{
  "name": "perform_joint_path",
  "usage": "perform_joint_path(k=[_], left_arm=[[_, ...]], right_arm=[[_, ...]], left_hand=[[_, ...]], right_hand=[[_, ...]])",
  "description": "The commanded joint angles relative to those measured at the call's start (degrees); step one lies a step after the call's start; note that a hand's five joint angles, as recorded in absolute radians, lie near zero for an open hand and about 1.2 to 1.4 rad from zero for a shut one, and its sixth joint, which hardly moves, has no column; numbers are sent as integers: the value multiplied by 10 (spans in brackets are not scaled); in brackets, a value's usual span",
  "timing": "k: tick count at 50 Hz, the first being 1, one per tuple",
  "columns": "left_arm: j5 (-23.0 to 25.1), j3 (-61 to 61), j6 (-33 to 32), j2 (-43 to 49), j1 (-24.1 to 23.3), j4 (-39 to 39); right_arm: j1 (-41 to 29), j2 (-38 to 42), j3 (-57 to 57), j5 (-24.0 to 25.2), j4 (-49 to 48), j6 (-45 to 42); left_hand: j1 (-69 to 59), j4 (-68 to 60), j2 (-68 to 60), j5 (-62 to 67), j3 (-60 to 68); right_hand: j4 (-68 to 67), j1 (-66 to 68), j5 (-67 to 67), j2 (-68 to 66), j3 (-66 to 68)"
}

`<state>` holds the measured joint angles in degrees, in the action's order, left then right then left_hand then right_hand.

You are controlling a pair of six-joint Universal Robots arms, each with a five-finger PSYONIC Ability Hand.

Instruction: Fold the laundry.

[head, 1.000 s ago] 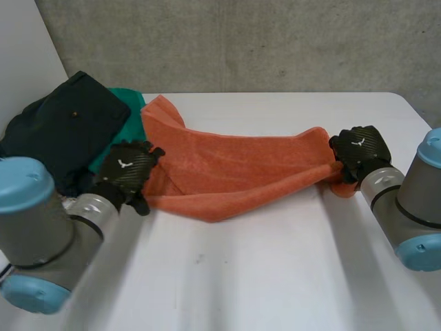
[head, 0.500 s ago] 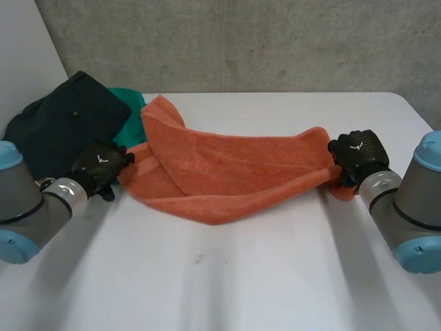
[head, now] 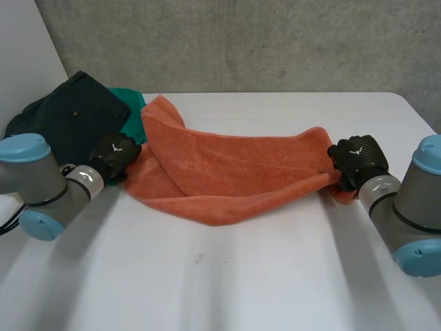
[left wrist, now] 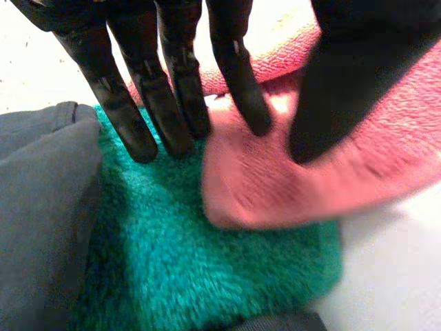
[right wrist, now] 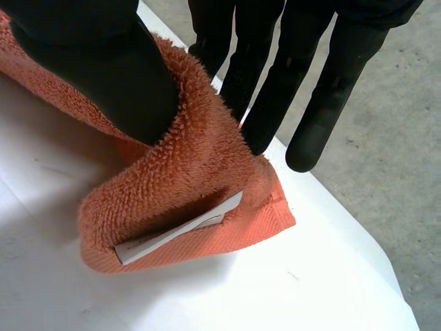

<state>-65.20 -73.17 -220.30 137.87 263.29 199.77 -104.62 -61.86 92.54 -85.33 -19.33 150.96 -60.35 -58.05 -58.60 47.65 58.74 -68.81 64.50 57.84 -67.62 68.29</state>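
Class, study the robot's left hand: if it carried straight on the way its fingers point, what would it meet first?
Most likely the end of the orange towel, which lies on the green cloth right at the left hand's fingertips. Some fingers point at the green cloth itself. How far off either is stays unclear.

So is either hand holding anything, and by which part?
Right hand pinches the orange towel by its end corner; left hand is open over the opposite corner, holding nothing.
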Motion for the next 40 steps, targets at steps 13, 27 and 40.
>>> perform_joint_path(k=[13, 27, 40], left_arm=[[-47, -66, 70, -139, -15, -16], [-29, -97, 57, -79, -3, -21], [-30, 1, 38, -5, 3, -77]], right_arm=[[38, -49, -71, 24, 162, 7], [37, -23, -74, 31, 140, 15], [39, -4, -73, 31, 138, 14]], left_hand=[[124, 101, 107, -98, -108], [340, 317, 322, -313, -324], [333, 310, 316, -306, -317]], right_hand=[[-112, 155, 122, -124, 117], [-112, 155, 122, -124, 117], [-112, 155, 122, -124, 117]])
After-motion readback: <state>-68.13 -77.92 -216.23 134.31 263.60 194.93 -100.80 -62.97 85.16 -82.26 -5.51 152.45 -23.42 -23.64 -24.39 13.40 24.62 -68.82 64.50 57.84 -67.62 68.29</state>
